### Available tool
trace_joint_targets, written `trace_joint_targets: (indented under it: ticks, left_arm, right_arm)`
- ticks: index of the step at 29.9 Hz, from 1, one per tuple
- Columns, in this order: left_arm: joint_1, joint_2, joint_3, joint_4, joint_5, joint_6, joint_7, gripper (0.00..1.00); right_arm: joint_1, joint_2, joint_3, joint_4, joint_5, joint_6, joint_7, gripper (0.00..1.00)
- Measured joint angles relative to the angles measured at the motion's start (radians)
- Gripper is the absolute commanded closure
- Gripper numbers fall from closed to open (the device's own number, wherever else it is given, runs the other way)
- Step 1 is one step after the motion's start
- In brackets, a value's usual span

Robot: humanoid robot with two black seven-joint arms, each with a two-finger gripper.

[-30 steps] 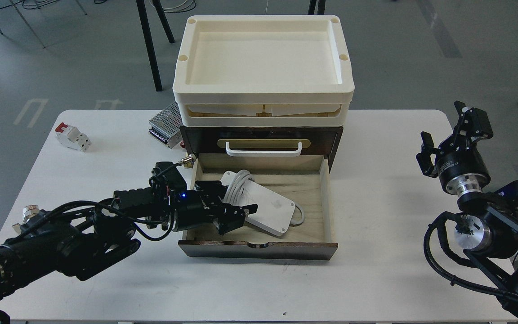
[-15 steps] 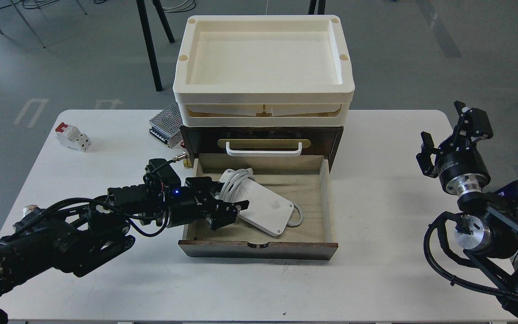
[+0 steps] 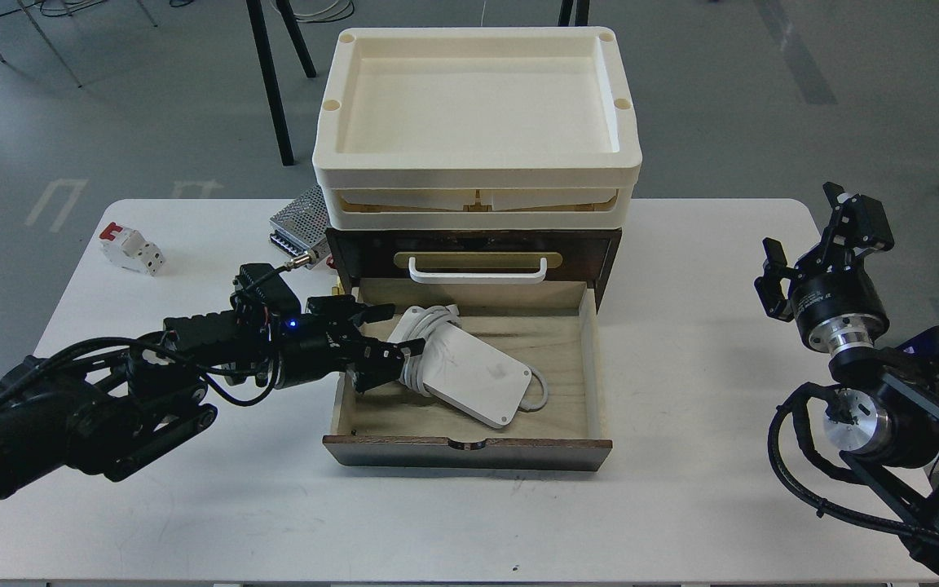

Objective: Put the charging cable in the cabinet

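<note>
The charging cable (image 3: 469, 371), a flat white adapter with a cord coiled around its left end, lies inside the open light wood drawer (image 3: 592, 359) of the dark brown cabinet (image 3: 608, 253). My left gripper (image 3: 394, 330) is open, over the drawer's left side, its fingers spread beside the coiled cord end and holding nothing. My right gripper (image 3: 804, 236) is open and empty, raised at the table's right edge, far from the cabinet.
A cream plastic tray (image 3: 478, 159) sits on top of the cabinet. A perforated metal power-supply box (image 3: 298, 224) stands left of the cabinet. A small white-and-red circuit breaker (image 3: 131, 247) lies at the table's far left. The white table (image 3: 681, 408) extends right of the drawer.
My left gripper has drawn back to the left and slightly up, away from the adapter. The adapter stays in the drawer. The right arm has not moved.
</note>
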Motion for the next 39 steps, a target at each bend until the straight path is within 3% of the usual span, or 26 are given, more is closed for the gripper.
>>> trace_joint_targets:
  ticks: [13, 26, 39]
  left_arm:
    - [0.002, 0.18, -0.015, -0.139, -0.113, 0.003, 0.0, 0.16]
    - [0.062, 0.389, -0.014, -0.186, -0.926, -0.001, 0.0, 0.07]
    - [0.117, 0.35, -0.038, -0.117, -1.684, -0.03, 0.0, 0.05]
  right_arm:
    - [-0.001, 0.0, 0.0, 0.0, 0.0, 0.0, 0.0, 0.01]
    - [-0.001, 0.0, -0.002, 0.003, 0.001, 0.005, 0.0, 0.01]
    - [0.0, 0.0, -0.004, 0.009, 0.0, 0.007, 0.0, 0.01]
